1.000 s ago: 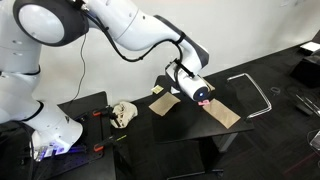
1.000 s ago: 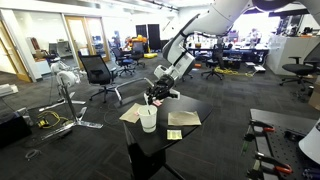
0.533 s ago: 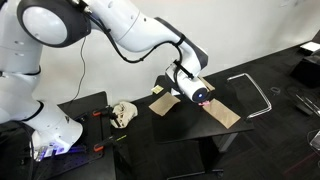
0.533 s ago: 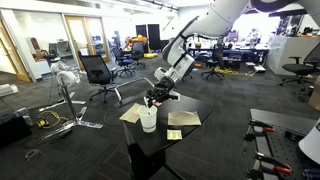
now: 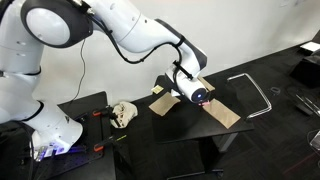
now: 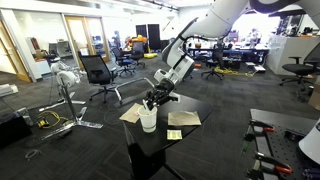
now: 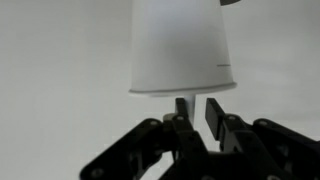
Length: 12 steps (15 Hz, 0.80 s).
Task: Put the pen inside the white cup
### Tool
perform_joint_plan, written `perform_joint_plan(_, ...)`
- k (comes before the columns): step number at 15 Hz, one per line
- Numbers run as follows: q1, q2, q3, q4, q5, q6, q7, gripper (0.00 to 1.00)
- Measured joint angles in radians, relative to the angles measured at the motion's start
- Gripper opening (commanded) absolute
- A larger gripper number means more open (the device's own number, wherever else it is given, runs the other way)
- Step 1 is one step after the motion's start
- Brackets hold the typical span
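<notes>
We take the black table (image 6: 160,146) as reference. Grey carpeted floor (image 6: 70,150) surrounds it. Behind it an open office extends, with a black office chair (image 6: 98,72) nearest and more chairs (image 6: 214,62) further back. In an exterior view, a plain white wall (image 5: 250,25) stands behind the table. Lighting is bright and even.

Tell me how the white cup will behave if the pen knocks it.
The cup looks like a thin disposable one, so probably light and easily shoved. It tapers to a narrower base, so it may tip if the pen in the gripper catches its rim. Its walls likely dent if squeezed.
</notes>
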Motion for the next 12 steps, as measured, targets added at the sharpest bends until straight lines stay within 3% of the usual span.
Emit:
perform_joint_plan(5,0.0,0.001,0.0,0.0,0.001,0.008,0.0,0.97)
perform_joint_plan(12,0.002,0.001,0.0,0.001,0.003,0.009,-0.001,1.0)
